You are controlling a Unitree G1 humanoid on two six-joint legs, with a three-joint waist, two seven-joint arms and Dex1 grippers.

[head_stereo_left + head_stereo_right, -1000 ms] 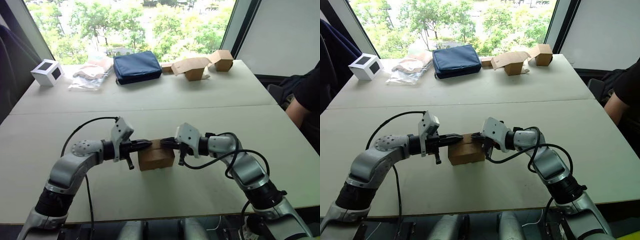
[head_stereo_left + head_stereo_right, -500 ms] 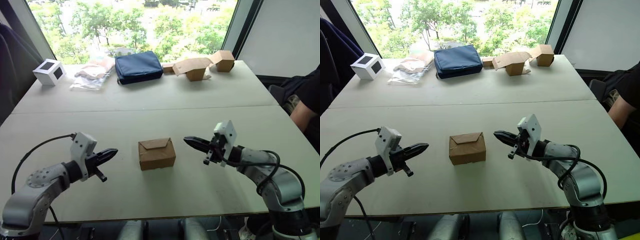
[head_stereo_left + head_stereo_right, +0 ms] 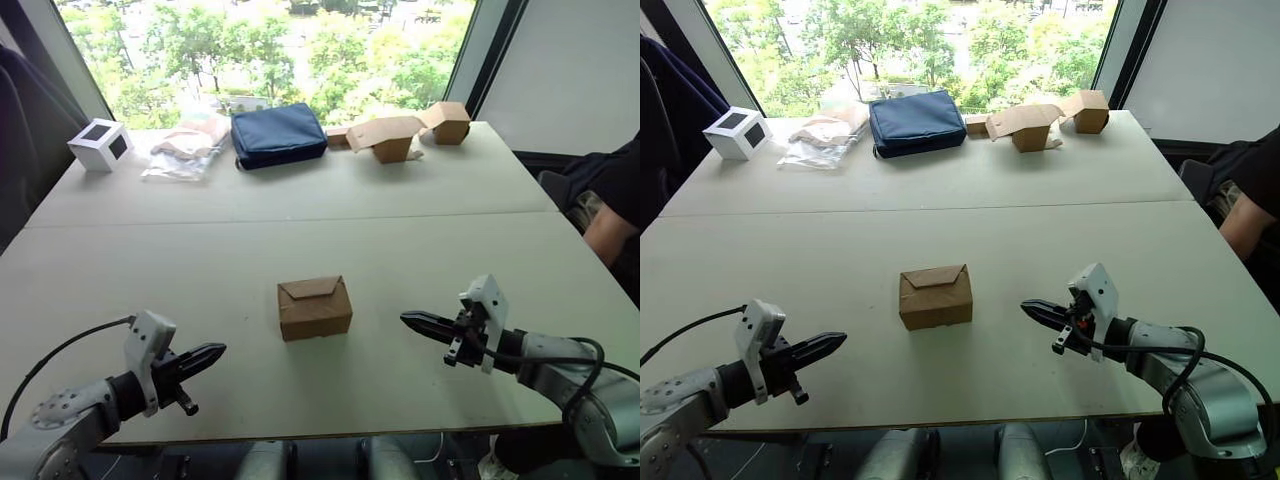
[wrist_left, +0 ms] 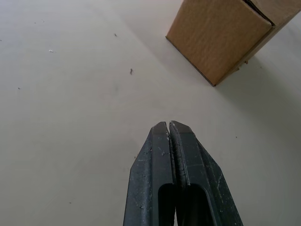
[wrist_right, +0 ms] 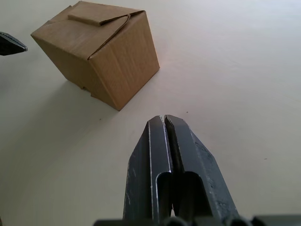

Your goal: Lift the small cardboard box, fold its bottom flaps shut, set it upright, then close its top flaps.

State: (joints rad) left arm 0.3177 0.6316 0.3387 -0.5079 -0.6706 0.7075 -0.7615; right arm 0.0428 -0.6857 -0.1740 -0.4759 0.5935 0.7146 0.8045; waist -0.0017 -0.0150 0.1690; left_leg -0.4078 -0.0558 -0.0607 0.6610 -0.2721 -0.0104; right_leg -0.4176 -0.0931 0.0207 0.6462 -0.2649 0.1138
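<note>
— What do we have in the middle of the table [image 3: 420, 215]?

— The small cardboard box [image 3: 314, 308], plain brown corrugated board, a squat cuboid standing upright on the pale matte tabletop. Its top flaps [image 3: 312, 289] lie folded down, the pointed envelope-like one tucked over the others.

— And our grippers?

— Both are apart from the box. We see the left gripper [image 3: 212, 352] low at the near edge, to the box's left, its two black tapered fingers pressed together, holding nothing. The right gripper [image 3: 412, 320] sits to the box's right, fingers likewise clenched and empty. Fine scuffs show on the finger surfaces in the wrist views.

— The room?

— A seam runs across the tabletop between two slabs. Along the far edge we see a white cube with a dark window [image 3: 98, 144], clear plastic bags [image 3: 187, 147], a navy zipped pouch [image 3: 276, 133] and brown cardboard boxes with splayed flaps [image 3: 408, 128]. Beyond is a window [image 3: 270, 40] full of green trees. A person's dark sleeve [image 3: 612, 200] is cut off at the right edge.

— Anything unclear?

— We cannot make out what the bags hold.
</note>
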